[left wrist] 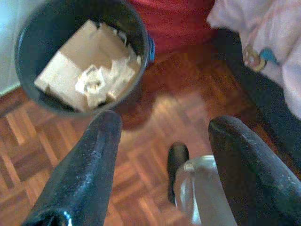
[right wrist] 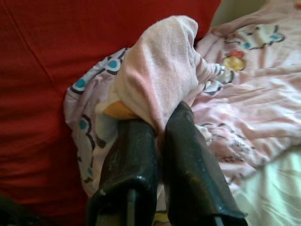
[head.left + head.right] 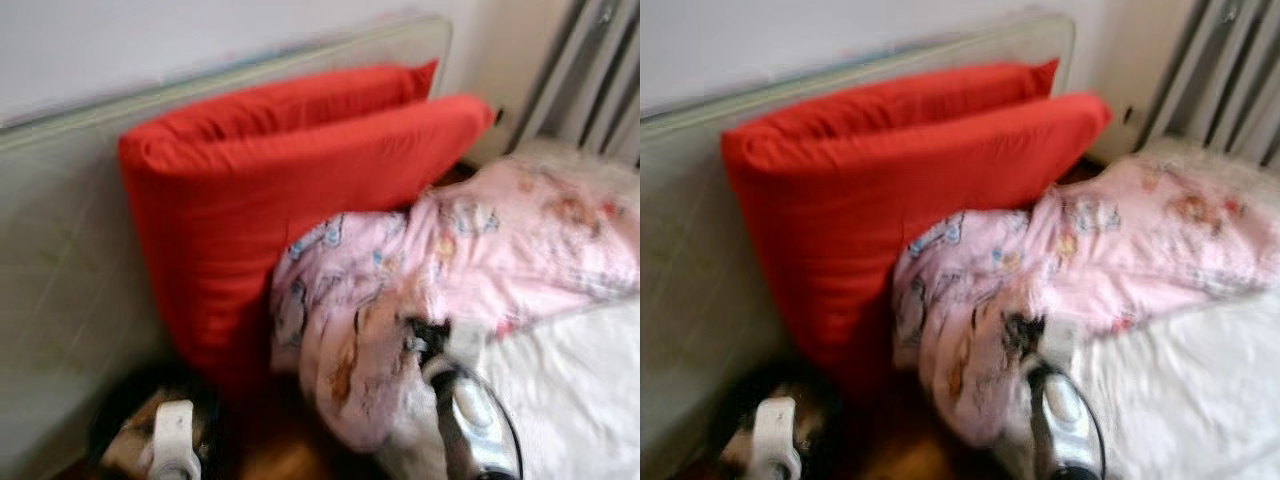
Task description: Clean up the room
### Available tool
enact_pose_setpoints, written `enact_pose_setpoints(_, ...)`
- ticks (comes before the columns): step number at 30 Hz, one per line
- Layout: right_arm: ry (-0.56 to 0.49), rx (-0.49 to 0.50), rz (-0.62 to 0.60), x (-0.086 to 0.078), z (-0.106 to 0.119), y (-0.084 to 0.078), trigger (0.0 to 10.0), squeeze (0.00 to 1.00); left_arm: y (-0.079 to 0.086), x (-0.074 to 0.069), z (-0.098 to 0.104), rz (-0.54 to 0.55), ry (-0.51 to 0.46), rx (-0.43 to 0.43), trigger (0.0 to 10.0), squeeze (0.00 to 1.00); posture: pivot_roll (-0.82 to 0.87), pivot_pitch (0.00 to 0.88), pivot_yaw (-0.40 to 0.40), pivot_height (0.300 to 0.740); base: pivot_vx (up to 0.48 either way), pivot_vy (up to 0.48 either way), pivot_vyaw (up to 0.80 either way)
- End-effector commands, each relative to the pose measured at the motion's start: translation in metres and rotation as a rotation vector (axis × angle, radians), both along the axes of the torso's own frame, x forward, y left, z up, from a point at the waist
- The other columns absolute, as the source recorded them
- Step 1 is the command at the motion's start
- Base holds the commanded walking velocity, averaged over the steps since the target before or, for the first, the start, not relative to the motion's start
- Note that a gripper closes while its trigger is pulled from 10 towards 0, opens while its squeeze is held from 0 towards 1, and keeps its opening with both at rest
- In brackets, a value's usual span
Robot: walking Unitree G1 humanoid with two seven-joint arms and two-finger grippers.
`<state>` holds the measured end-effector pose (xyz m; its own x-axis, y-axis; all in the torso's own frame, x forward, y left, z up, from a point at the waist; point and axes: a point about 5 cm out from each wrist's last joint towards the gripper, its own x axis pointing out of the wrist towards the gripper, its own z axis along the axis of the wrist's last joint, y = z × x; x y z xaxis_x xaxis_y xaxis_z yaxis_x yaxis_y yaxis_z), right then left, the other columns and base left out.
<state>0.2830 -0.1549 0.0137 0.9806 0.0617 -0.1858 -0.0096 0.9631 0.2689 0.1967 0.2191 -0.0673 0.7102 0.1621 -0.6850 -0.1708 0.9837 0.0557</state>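
My right gripper (image 2: 162, 136) pinches a fold of the pink blanket (image 3: 480, 250).

Near left, my left gripper (image 1: 164, 155) hangs wide open above the floor by the bin (image 1: 28, 28). Further back, the blanket lies on the bed against the red pillows (image 3: 260, 180); my thin grip could slip when I pull.

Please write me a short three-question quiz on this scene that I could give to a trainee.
1. True or false: the right gripper is shut on a fold of the pink blanket.
2. What lies in the dark bin near the left gripper?
A. Pale cardboard and paper scraps
B. A red pillow
C. A shoe
3. Fill in: the red pillows lean against the pale ____ by the wall.

Key:
1. True.
2. A; the left gripper is open above the parquet floor.
3. Mattress.
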Motion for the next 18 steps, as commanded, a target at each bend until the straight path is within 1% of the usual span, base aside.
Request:
enact_pose_setpoints(1, -0.015, 0.004, -0.003, 0.0022, 0.0035, 0.0021, 10.0, 0.0, 0.0024, 0.0035, 0.0022, -0.01, -0.003, 0.013, 10.0, 0.0, -0.02, 0.037, -0.025, 0.74, -0.262, 0.0, 0.0)
enact_pose_setpoints(8, -0.023, -0.007, -0.021, 0.0025, 0.005, 0.0015, 10.0, 0.0, 0.0026, 0.0042, 0.0028, -0.013, -0.007, 0.014, 10.0, 0.0, -0.02, 0.037, -0.024, 0.74, -0.266, 0.0, 0.0)
enact_pose_setpoints(18, -0.033, -0.033, -0.069, 0.0028, 0.0071, -0.0041, 10.0, 0.0, 0.0032, 0.0021, 0.0018, -0.016, -0.002, 0.016, 10.0, 0.0, -0.02, 0.037, -0.024, 0.74, -0.264, 0.0, 0.0)
